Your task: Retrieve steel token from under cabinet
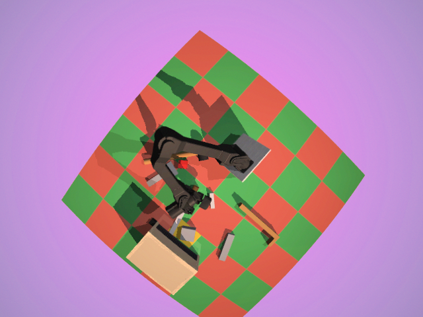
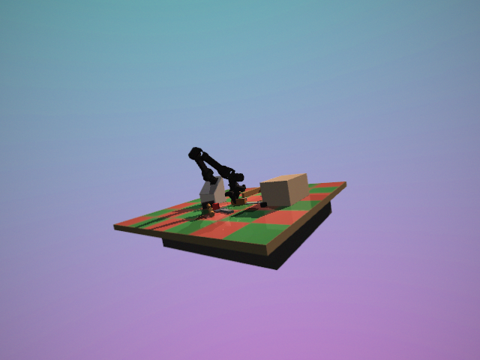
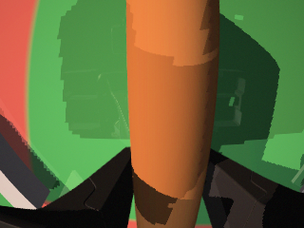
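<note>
My gripper [image 2: 233,199] [image 3: 165,155] is shut on the round orange handle [image 1: 195,187] [image 2: 241,201] [image 3: 173,109] of a tool, low over the table in front of the cabinet [image 1: 162,262] [image 2: 275,193]. A thin pale grey strip [image 1: 174,225], seemingly the tool's shaft, runs from under the gripper towards the cabinet's dark slotted front; its far end is not clear. The yellow marked area [image 1: 197,234] lies before the cabinet, partly covered by a grey square piece [image 1: 187,234]. I cannot tell whether this piece is the token. Nothing can be made out through the slots.
An orange L-shaped stick [image 1: 258,220] and a grey bar [image 1: 226,247] lie to the right in the top view. A small pale bar [image 1: 212,200] is beside the gripper. A red block [image 1: 183,164] [image 2: 215,205], other grey bars [image 1: 153,179] and an orange piece [image 1: 147,161] lie near the arm.
</note>
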You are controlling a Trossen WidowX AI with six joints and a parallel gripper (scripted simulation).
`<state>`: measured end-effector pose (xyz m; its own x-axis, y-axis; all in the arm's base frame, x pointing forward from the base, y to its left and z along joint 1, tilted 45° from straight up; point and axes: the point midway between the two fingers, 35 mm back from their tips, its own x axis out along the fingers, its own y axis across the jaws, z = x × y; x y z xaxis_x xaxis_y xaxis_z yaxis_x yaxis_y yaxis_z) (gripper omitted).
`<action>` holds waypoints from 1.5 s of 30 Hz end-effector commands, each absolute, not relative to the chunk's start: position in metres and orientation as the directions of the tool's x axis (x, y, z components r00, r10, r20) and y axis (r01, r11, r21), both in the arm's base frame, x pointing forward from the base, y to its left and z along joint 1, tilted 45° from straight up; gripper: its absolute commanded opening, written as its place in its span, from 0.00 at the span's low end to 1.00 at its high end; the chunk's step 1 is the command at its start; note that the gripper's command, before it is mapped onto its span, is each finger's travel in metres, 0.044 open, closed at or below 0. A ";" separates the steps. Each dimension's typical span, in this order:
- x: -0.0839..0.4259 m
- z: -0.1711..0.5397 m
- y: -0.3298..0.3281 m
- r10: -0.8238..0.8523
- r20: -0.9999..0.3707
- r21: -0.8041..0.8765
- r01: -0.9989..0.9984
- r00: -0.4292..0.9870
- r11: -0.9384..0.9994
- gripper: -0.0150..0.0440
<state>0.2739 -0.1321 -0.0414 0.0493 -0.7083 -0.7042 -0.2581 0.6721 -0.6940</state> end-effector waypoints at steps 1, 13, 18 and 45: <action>0.265 -0.042 -0.134 -0.706 -0.707 -0.689 -0.266 0.042 0.674 0.25; 0.252 -0.038 -0.138 -0.706 -0.707 -0.689 -0.266 0.042 0.674 0.25; 0.246 -0.037 -0.140 -0.706 -0.707 -0.689 -0.267 0.041 0.674 0.25; 0.244 -0.032 -0.142 -0.708 -0.705 -0.669 -0.375 0.045 0.642 0.25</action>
